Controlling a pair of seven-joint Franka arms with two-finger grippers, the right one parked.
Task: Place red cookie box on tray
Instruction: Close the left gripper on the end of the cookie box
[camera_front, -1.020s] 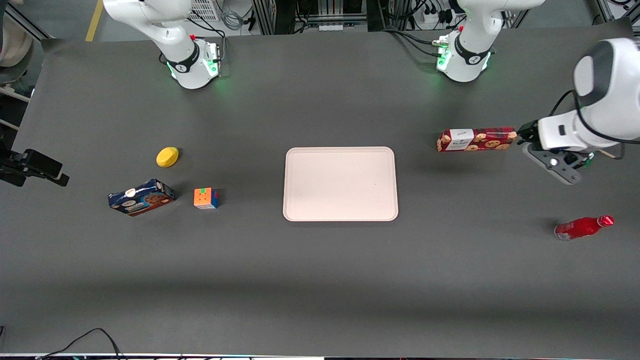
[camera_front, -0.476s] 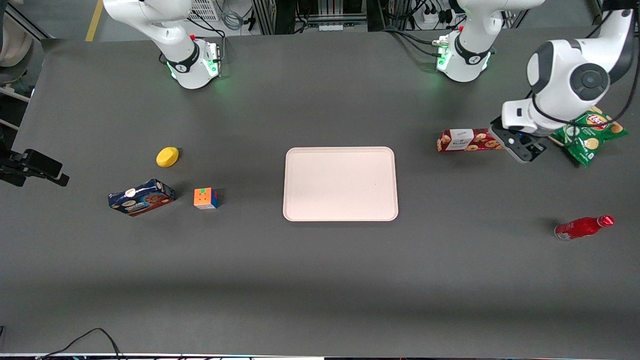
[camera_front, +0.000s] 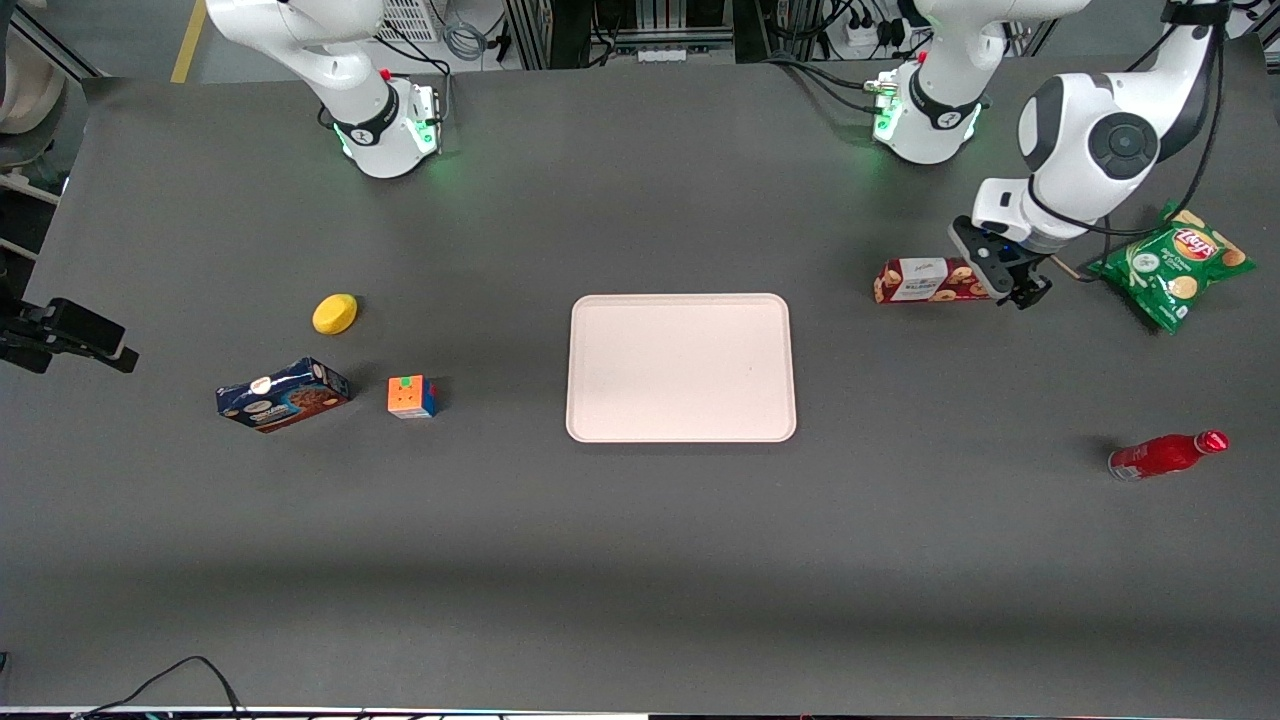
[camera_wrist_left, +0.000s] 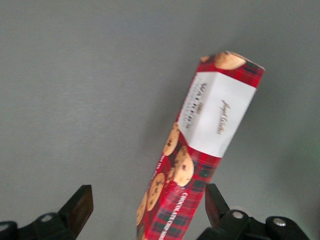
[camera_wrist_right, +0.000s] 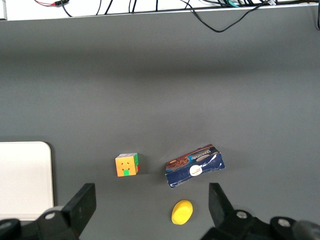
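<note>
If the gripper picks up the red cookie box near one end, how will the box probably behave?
The red cookie box looks like stiff cardboard, so it should stay straight. It is long and slim, and the open gripper is above one end, so the free end may sag or swing. Probably light.

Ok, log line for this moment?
phase: approach | gripper: open, above red cookie box end | box: on table | tray: empty

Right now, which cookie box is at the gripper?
The red cookie box, plaid with a white label, lies below the open fingers of the gripper. The blue box lies toward the parked arm's end, beside the cube.
</note>
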